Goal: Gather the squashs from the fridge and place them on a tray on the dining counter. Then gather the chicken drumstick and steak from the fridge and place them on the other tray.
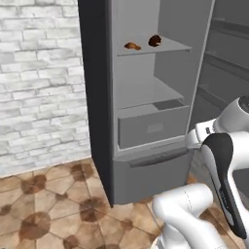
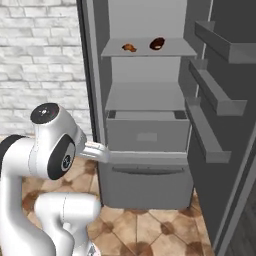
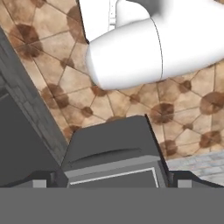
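So the fridge (image 1: 141,97) is standing wide open, its door (image 2: 225,125) swung out to the right with three empty grey door racks running down the inside. The drumstick (image 1: 132,46) and the steak (image 1: 154,40) are both sitting on the upper shelf (image 1: 170,48) inside the fridge, drumstick on the left, steak a bit to its right and slightly further back. They're near each other but not touching. From the right base camera it's the same deal: drumstick (image 2: 129,47) left, steak (image 2: 157,43) right, both well up the fridge.

Below that shelf there's another bare shelf, then a light grey drawer (image 2: 147,135) that's pulled out a little, and under it the bigger bottom drawer (image 2: 147,185) of the fridge with a long recessed grip.

The arm's wrist end is down at about the height of the pulled-out drawer, right in front of the fridge's lower half. I can't really make out the fingers in the base views. The hand camera is looking down over the top edge of the fridge's drawer front (image 3: 111,162) and the brown patterned floor tiles (image 3: 183,109) beyond. The gripper (image 3: 111,183) has its tips way apart at the bottom corners of that view, so it's fully spread and nothing is between them.

To the left of the fridge there's a white brick wall (image 1: 39,82).
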You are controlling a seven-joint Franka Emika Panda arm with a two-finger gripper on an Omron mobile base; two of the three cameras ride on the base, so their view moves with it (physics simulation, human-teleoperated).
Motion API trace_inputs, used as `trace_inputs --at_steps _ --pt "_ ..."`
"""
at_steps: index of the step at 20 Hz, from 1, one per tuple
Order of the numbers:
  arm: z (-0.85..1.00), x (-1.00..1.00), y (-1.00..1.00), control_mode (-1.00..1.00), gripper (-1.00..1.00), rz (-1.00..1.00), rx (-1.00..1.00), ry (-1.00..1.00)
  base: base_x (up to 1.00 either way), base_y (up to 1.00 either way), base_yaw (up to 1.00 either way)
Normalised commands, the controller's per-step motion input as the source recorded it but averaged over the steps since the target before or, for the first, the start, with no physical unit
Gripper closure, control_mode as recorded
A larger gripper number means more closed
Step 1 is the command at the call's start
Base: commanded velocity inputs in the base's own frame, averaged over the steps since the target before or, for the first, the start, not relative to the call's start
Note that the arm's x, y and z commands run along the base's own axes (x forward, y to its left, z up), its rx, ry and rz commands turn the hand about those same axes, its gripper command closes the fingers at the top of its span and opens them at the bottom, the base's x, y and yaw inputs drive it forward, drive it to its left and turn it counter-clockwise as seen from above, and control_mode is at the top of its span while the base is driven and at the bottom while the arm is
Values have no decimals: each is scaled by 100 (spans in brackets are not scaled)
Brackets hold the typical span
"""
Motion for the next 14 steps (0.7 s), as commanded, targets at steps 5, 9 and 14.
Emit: trace_inputs --at_steps 5,9,14 --pt "0 0 0 100 -100 0 0 0 63 20 -23" --pt "0 0 0 100 -100 0 0 0 67 18 -21" --pt "0 0 0 100 -100 0 0 0 64 5 -14"
